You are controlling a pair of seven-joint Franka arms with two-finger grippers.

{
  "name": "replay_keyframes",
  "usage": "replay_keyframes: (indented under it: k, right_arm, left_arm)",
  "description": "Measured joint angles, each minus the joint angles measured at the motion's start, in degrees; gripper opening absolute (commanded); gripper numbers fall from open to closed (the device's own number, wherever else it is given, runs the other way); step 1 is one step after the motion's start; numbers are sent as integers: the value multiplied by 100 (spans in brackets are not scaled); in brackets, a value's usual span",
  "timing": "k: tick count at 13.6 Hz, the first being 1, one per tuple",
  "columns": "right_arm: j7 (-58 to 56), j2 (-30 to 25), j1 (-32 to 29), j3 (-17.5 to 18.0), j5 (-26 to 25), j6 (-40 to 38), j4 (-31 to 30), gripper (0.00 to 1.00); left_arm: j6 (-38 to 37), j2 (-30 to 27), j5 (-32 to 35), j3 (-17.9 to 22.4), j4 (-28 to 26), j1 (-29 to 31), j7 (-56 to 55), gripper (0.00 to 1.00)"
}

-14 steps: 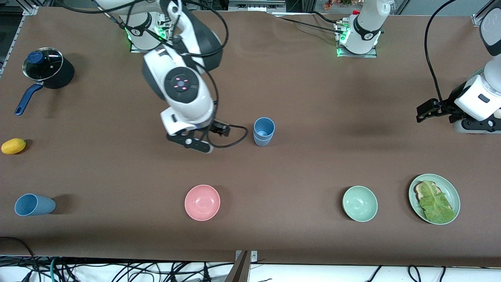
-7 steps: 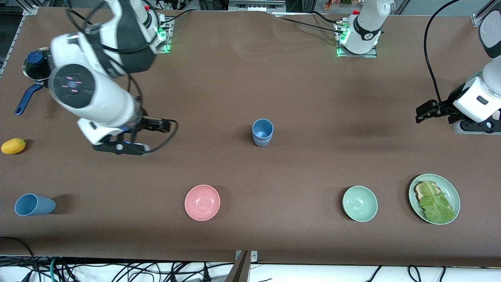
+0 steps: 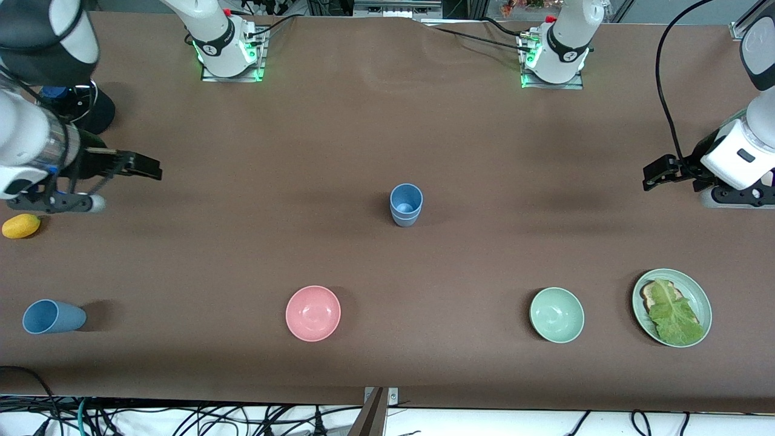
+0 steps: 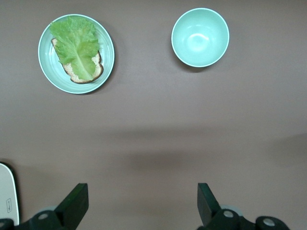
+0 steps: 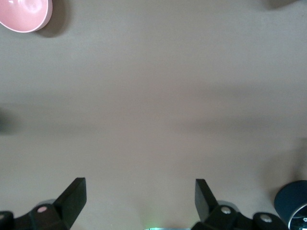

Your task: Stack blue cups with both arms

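Observation:
Two blue cups stand nested in one stack at the middle of the table. A third blue cup sits at the right arm's end, near the front edge, its mouth facing that end. My right gripper is open and empty, over bare table beside the pot, well away from both; its jaws frame only brown cloth. My left gripper is open and empty at the left arm's end, where that arm waits; its jaws also frame bare cloth.
A pink bowl, a mint-green bowl and a green plate holding toast and lettuce stand along the front. A lidded black pot and a yellow lemon are at the right arm's end.
My right arm has swung away from beside the stacked cups to its own end of the table, gripper empty. The left arm has barely moved.

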Motion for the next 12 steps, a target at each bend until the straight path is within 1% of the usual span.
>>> replay_keyframes:
  k: [1,2,3,6,12]
  right_arm:
    - [2,-79,-295,318,0,0,-60,100]
    - [13,-160,-458,509,-1,0,-125,100]
    - [28,-227,-504,579,-9,-2,-165,100]
    - [30,-304,-524,607,-119,-2,-181,100]
    - [28,-303,-595,607,-162,4,-186,100]
  left_arm:
    - [-3,1,0,0,0,0,0,100]
    - [-11,2,0,0,0,0,0,100]
    - [-18,2,0,0,1,1,0,100]
    - [-25,4,0,0,1,3,0,100]
    - [-28,4,0,0,1,3,0,100]
